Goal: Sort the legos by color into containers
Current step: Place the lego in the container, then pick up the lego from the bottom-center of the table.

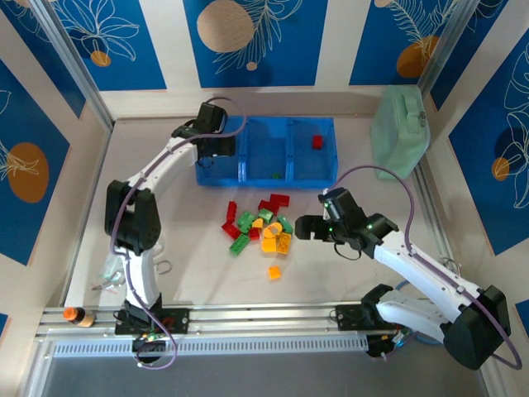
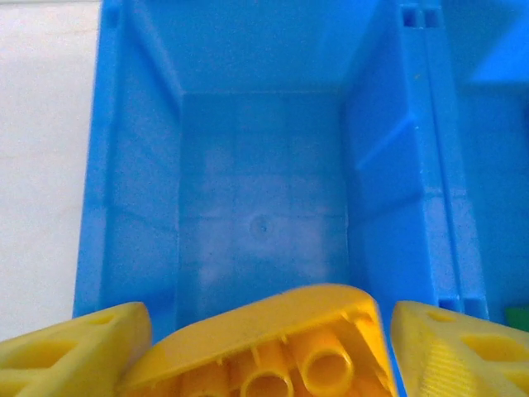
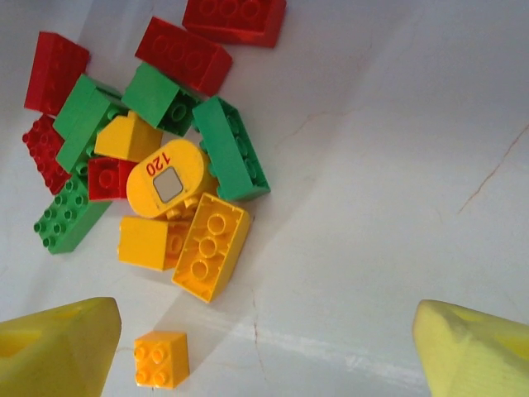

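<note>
Right, the table [image 1: 194, 265] was taken in first. The blue tray [image 1: 266, 177] was set at its far middle, and a mint-green case [image 1: 400, 131] was propped at the far right, well apart from the work.

The left gripper [image 1: 216, 149] was held over the tray's left compartment [image 2: 263, 223], whose floor was seen bare. A yellow brick [image 2: 273, 351] was framed between its fingers, hollow underside turned to the camera. A sliver of blue was seen between brick and one finger, so whether it was pinched or loose could not be told. The drop was judged to hinge on one thing: the brick was placed squarely above that compartment, inside its walls, with nothing beneath to block it.

A red brick [image 1: 316, 141] was lodged in the right compartment.

Nearer, the pile of legos [image 1: 260, 227] was heaped on the table just to the left of the right gripper [image 1: 304, 228], which was spread wide and empty. That arm was plainly the nearer. A long yellow brick [image 3: 211, 246] was laid on a slant at the pile's edge. A lone small orange brick [image 3: 161, 358] was found apart from it, just beside one finger [image 3: 58, 347], so a shift toward that side was judged necessary.
</note>
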